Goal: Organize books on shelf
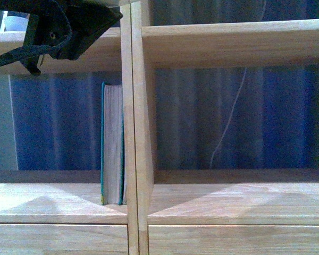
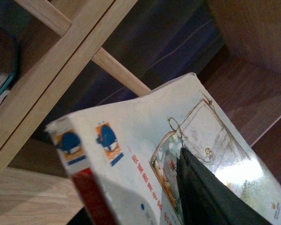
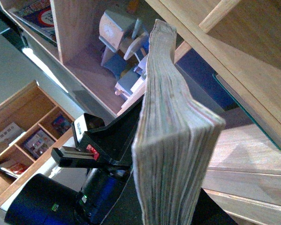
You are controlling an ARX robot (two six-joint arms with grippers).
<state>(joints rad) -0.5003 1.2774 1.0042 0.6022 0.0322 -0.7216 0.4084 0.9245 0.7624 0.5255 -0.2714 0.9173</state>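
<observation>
The light-wood shelf (image 1: 135, 127) fills the front view, its central divider running top to bottom. A teal-covered book (image 1: 112, 143) with greyish page edges stands upright in the left compartment, tight against the divider. My left arm's dark body (image 1: 64, 26) shows at the upper left. In the left wrist view my left gripper (image 2: 185, 161) is shut on a thick pale book (image 2: 131, 136), cartoon cover up, red-striped spine toward the camera. In the right wrist view my right gripper (image 3: 171, 213) is shut on the same thick book (image 3: 173, 136). Only its greyish page edges show, and the fingers are mostly hidden.
A white cable (image 1: 228, 122) hangs against the blue curtain behind the right compartment. Drawer fronts (image 1: 58, 239) lie under the shelf board. In the right wrist view a grey-blue wooden toy (image 3: 124, 47) and picture books (image 3: 37, 16) sit in other cubbies.
</observation>
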